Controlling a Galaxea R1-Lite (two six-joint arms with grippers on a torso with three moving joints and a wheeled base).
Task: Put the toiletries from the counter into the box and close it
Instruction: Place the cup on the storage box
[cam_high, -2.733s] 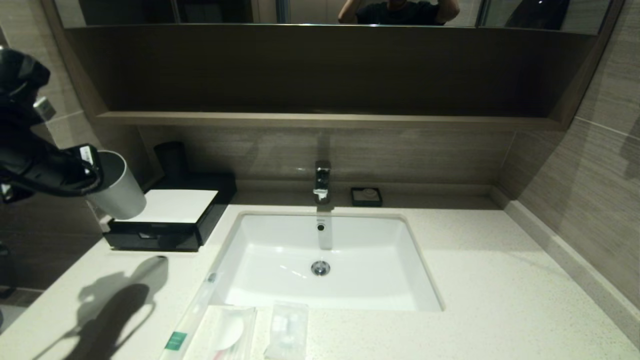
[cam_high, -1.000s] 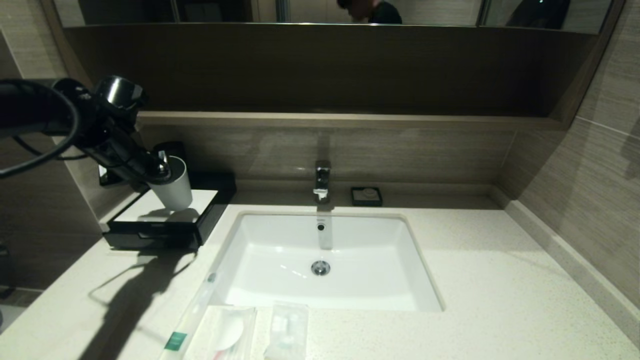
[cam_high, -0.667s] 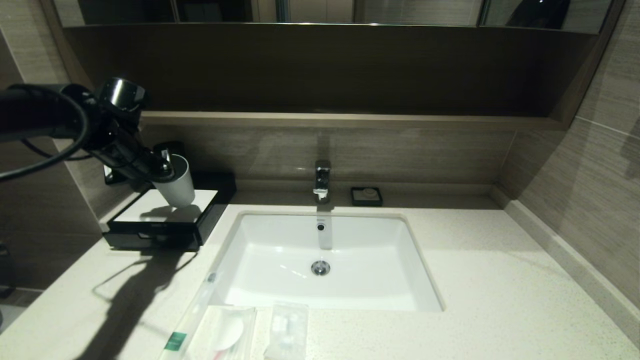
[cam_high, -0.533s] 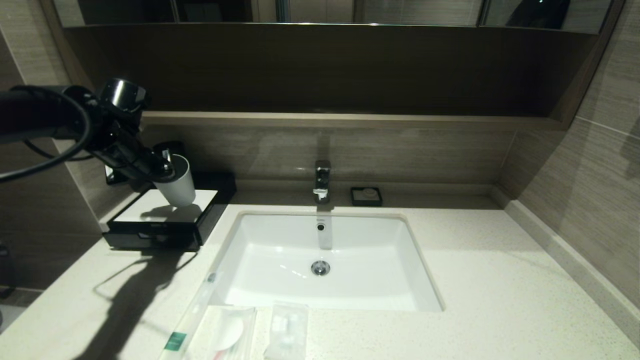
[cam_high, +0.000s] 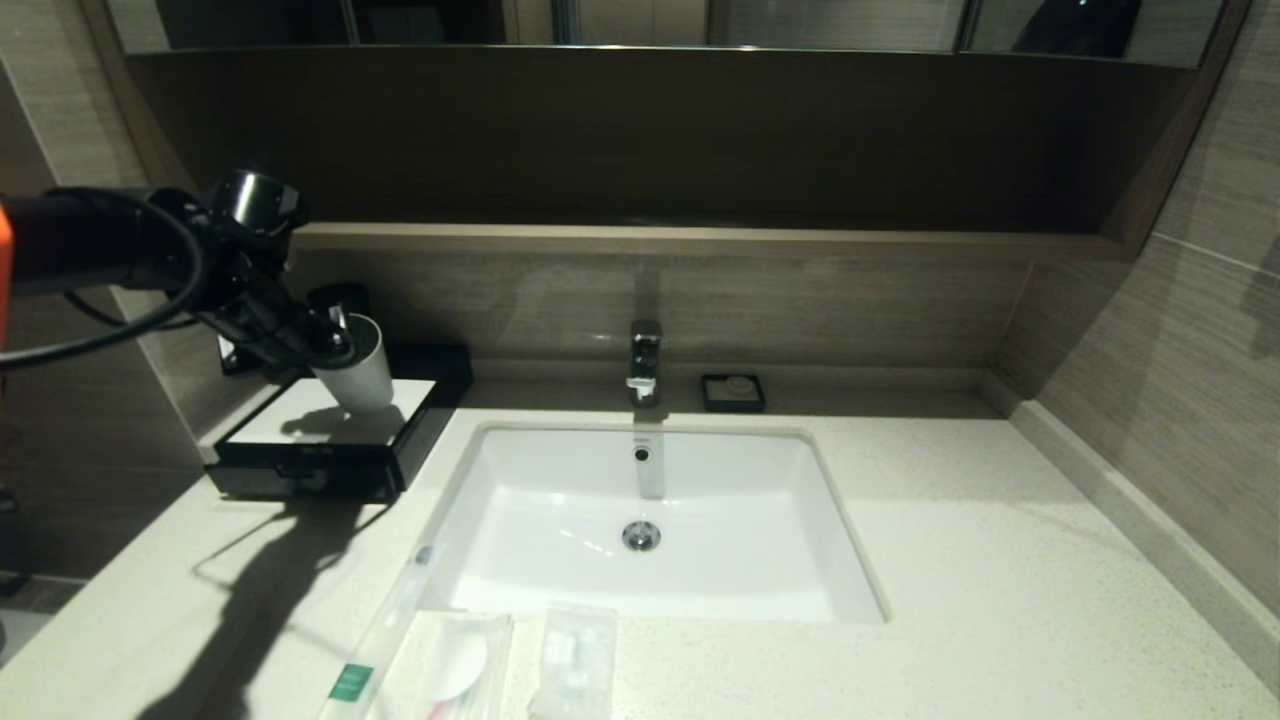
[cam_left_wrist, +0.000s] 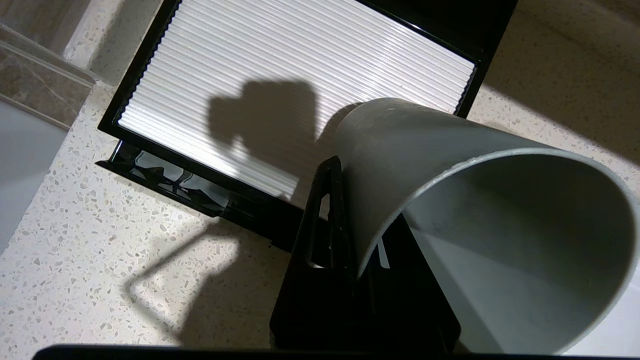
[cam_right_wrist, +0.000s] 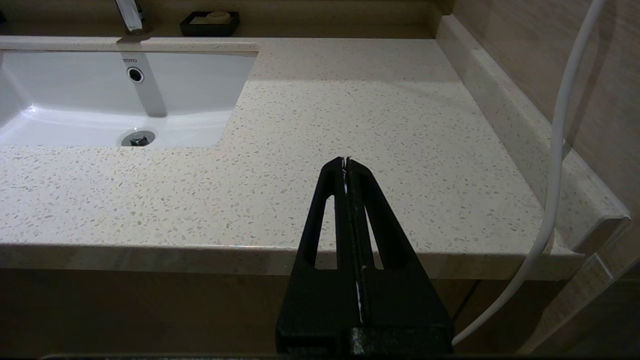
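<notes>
Across the whole bottom of the head view runs the counter (cam_high: 1000, 560), speckled stone with the white sink (cam_high: 560, 500) sunk into it. Back left sits the box (cam_high: 300, 465), black with a ribbed white top, drawer slightly open. Over that top the left gripper (cam_high: 335, 345) is clamped on the rim of a grey cup (cam_high: 362, 375), one finger inside and one outside, cup tilted; can't tell if its base touches the panel. Toiletries are at the near edge: long packet (cam_high: 385, 640), flat packet (cam_high: 450, 665) and small packet (cam_high: 575, 660) side by side. Right gripper (cam_right_wrist: 346, 165) hangs clenched with nothing in it, off the counter's near right edge.
</notes>
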